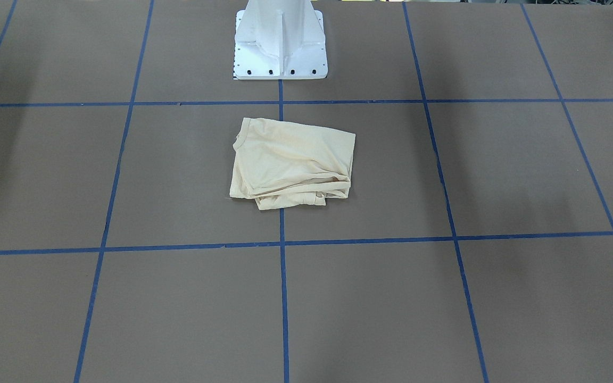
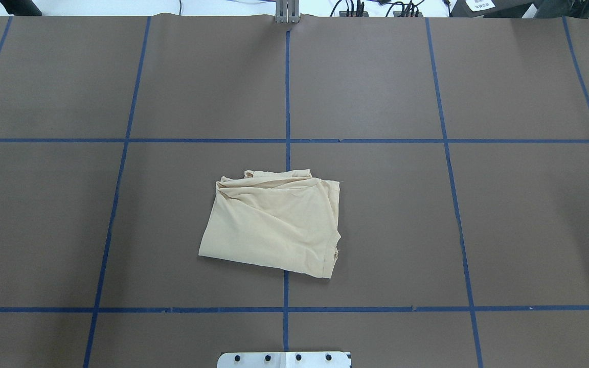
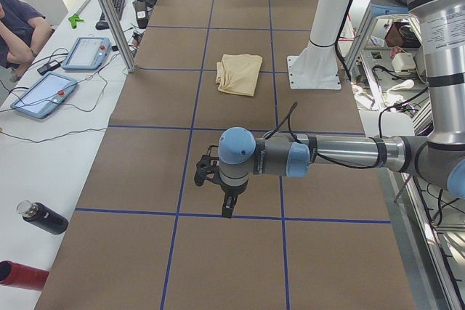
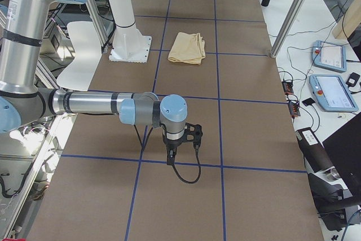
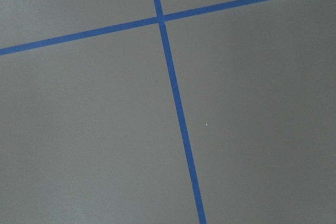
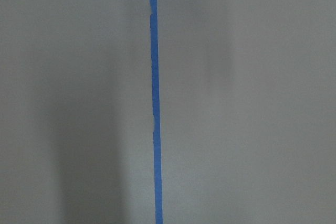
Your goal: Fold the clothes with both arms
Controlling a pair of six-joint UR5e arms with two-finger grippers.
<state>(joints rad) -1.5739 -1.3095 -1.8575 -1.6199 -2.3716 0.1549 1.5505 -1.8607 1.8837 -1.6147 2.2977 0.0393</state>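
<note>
Left gripper [image 3: 228,207] and right gripper [image 4: 170,155] hang over the table [image 2: 427,230], carrying no cloth; their finger spread cannot be told. Shirt [image 2: 274,225] lies at centre, 12 o'clock from the pedestal [image 2: 284,360] seen from overhead, folded into a rumpled packet. Folding looks finished; the grippers stand well apart from it, at 9 and 3 o'clock.

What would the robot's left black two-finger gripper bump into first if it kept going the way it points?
The left gripper points straight down, so likely the brown table surface, near a blue tape line. The folded cream-yellow shirt lies far aside.
</note>
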